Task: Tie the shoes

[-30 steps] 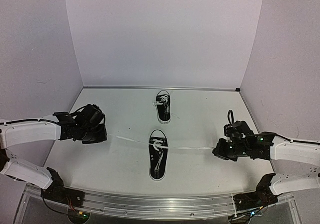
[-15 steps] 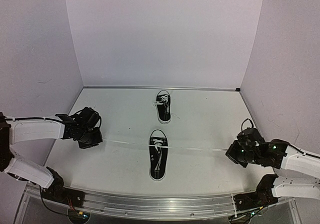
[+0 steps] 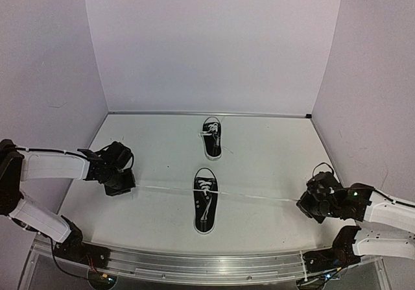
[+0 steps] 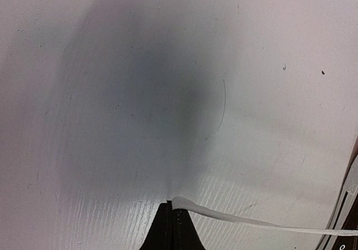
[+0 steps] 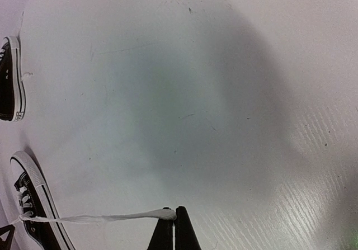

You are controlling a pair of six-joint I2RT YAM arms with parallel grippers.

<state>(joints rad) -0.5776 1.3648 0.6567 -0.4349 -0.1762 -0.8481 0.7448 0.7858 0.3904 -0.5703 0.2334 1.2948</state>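
Observation:
Two small black shoes with white laces lie on the white table: the near shoe at centre, the far shoe behind it. The near shoe's lace stretches taut to both sides. My left gripper is shut on the left lace end, low over the table left of the shoe. My right gripper is shut on the right lace end. The left wrist view shows the lace pinched at my left gripper. The right wrist view shows the lace running from my right gripper to the near shoe.
White walls close the table on three sides, and the left arm is near the left wall. A metal rail runs along the near edge with the arm bases. The far shoe lies at the left edge of the right wrist view.
Both grippers have moved outward and toward the near edge, away from the near shoe, drawing its lace ends straight and taut. The shoes have stayed in place.

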